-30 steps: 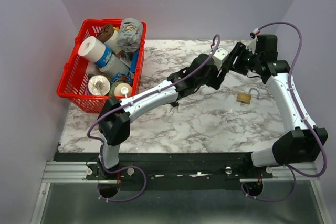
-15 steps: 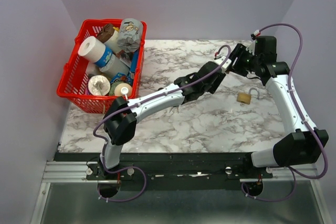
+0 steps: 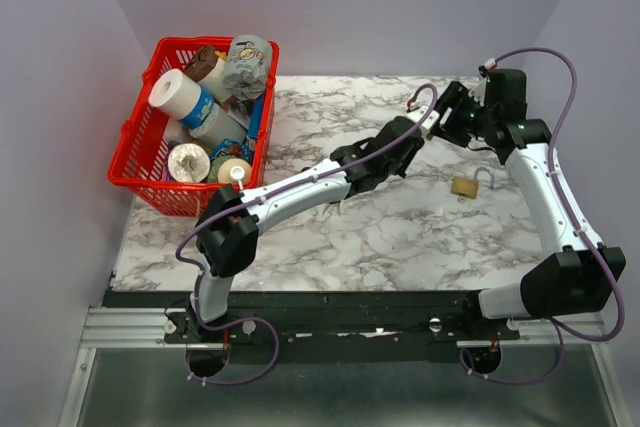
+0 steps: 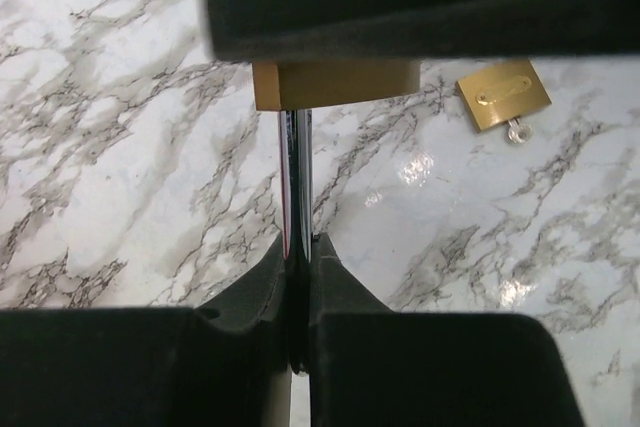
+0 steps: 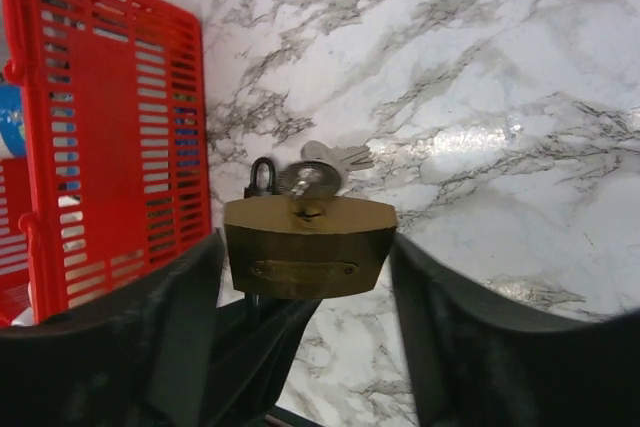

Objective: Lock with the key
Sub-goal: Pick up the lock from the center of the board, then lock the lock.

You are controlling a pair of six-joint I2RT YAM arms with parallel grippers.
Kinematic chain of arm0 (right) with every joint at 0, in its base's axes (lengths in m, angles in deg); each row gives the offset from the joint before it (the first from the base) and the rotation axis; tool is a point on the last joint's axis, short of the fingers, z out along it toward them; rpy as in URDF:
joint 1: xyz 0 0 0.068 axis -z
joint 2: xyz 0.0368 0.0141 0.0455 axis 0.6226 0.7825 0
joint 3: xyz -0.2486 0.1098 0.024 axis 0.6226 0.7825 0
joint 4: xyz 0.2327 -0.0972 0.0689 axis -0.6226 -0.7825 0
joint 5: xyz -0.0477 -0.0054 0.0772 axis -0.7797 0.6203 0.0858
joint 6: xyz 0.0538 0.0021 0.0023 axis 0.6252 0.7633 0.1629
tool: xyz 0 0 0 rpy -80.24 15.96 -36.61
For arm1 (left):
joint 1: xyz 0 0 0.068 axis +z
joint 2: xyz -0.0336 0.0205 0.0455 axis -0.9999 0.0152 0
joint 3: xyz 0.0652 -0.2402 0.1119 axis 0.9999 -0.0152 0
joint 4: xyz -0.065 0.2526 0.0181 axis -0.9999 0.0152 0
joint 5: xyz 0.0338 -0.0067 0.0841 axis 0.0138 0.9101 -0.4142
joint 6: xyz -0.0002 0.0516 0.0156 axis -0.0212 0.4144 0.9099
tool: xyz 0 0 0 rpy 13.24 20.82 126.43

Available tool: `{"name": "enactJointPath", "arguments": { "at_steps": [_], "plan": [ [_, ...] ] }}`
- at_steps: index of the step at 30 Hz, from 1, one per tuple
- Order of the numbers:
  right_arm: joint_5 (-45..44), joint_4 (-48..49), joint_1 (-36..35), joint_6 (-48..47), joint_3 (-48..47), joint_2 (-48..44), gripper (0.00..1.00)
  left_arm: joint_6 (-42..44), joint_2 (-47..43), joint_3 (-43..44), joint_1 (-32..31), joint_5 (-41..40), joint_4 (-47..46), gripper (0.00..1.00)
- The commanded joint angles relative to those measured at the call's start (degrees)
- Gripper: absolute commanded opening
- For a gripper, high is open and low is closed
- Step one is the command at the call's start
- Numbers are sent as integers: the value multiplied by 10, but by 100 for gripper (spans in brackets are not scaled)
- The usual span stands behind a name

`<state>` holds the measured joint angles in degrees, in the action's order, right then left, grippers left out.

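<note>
A brass padlock (image 5: 305,247) hangs in the air between my two grippers. A silver key (image 5: 312,179) sits in its keyhole, with other keys on the table behind it. The right gripper (image 5: 308,247) is open, one finger on each side of the lock body, close to it without clamping it. In the top view the right gripper (image 3: 448,121) meets the left gripper (image 3: 428,127) above the table's back right. The left gripper (image 4: 297,242) is shut on the thin steel shackle (image 4: 296,172), which runs edge-on from its fingertips into the padlock (image 4: 335,84).
A second brass padlock (image 3: 463,186) with an open shackle lies on the marble table (image 3: 380,227) just in front of the grippers, and shows as the second padlock (image 4: 503,95) in the left wrist view. A red basket (image 3: 135,165) full of packages stands at the back left.
The left gripper's jaws closed on the shackle. The right gripper's jaws have widened around the lock body.
</note>
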<state>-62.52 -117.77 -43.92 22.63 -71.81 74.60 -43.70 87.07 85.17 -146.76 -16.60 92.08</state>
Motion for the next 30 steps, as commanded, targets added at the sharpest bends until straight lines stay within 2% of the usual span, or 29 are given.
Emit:
{"name": "enactJointPath", "arguments": {
  "at_steps": [1, 2, 3, 6, 7, 8, 10, 11, 13, 16, 17, 20, 21, 23, 27, 30],
  "plan": [
    [58, 16, -4, -50, -22, -19, 87, 18, -84, -37, 18, 101, -51, 0],
    [67, 13, -4, -73, -35, -25, 96, 22, -91, -38, 23, 116, -50, 0],
    [71, 1, -1, -87, -42, -27, 99, 25, -98, -40, 28, 135, -40, 0],
    [72, -14, 10, -128, -57, -37, 100, 28, -125, -44, 57, 182, -11, 0],
    [79, -14, 21, -132, -56, -40, 100, 24, -140, -54, 75, 228, -9, 0],
    [128, -13, 32, -146, -56, -40, 100, 29, -148, -59, 82, 252, -6, 0],
    [167, -19, 56, -170, -62, -38, 100, 58, -175, -78, 92, 305, 8, 0],
    [214, -22, 70, -209, -64, -40, 100, 78, -184, -83, 99, 324, 13, 0],
    [239, -30, 81, -250, -65, -50, 100, 113, -198, -83, 107, 364, 45, 0],
    [334, -69, 84, -407, -67, -69, 100, 201, -221, -60, 132, 486, 123, 0],
    [381, -84, 84, -499, -66, -85, 100, 241, -225, -54, 139, 524, 145, 0],
    [434, -205, 84, -699, -74, -110, 100, 304, -235, -40, 145, 539, 216, 0],
    [445, -262, 83, -739, -76, -114, 100, 354, -235, -34, 145, 554, 259, 0],
    [457, -326, 83, -853, -84, -124, 100, 397, -236, -18, 144, 571, 301, 0],
    [486, -495, 76, -1003, -124, -109, 100, 414, -236, -9, 144, 592, 344, 0],
    [491, -521, 55, -1039, -123, -102, 100, 421, -236, -8, 143, 611, 352, 0]
  ]
}}
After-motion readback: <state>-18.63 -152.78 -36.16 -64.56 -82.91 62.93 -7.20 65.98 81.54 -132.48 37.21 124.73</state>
